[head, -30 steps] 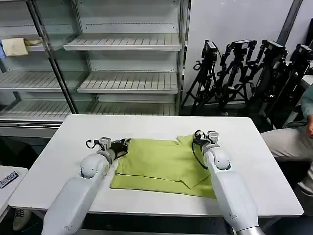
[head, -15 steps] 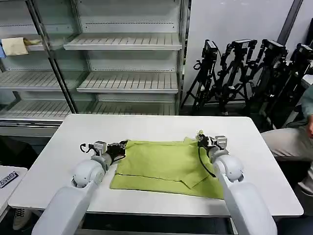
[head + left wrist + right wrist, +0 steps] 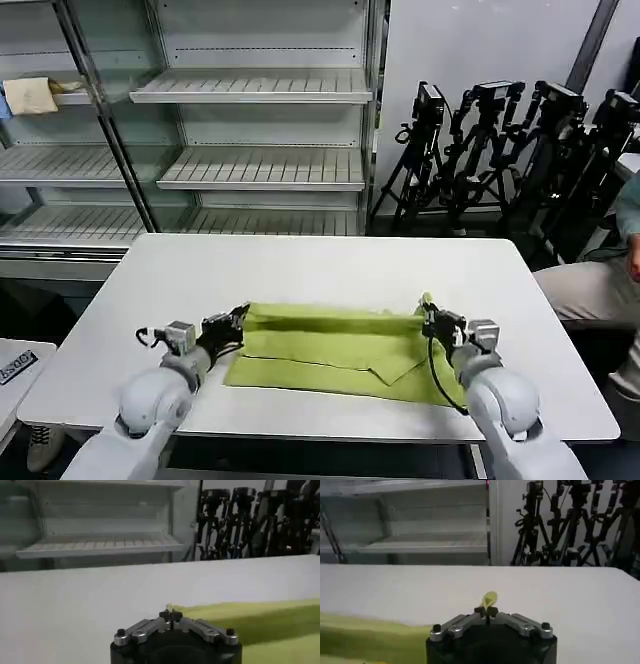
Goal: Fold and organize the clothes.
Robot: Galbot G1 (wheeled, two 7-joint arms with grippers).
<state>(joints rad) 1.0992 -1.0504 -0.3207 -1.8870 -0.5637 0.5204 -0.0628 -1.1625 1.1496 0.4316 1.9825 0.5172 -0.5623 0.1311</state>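
White table (image 3: 300, 265) — left gripper (image 3: 240, 317), right gripper (image 3: 427, 312) each pinched tight on lime T-shirt (image 3: 330, 345) folded edge.

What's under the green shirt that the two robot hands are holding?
The white table is under the T-shirt. Its far edge, pinched by the left hand and right hand, is folded over its own lower layer. Anything between the layers is covered.
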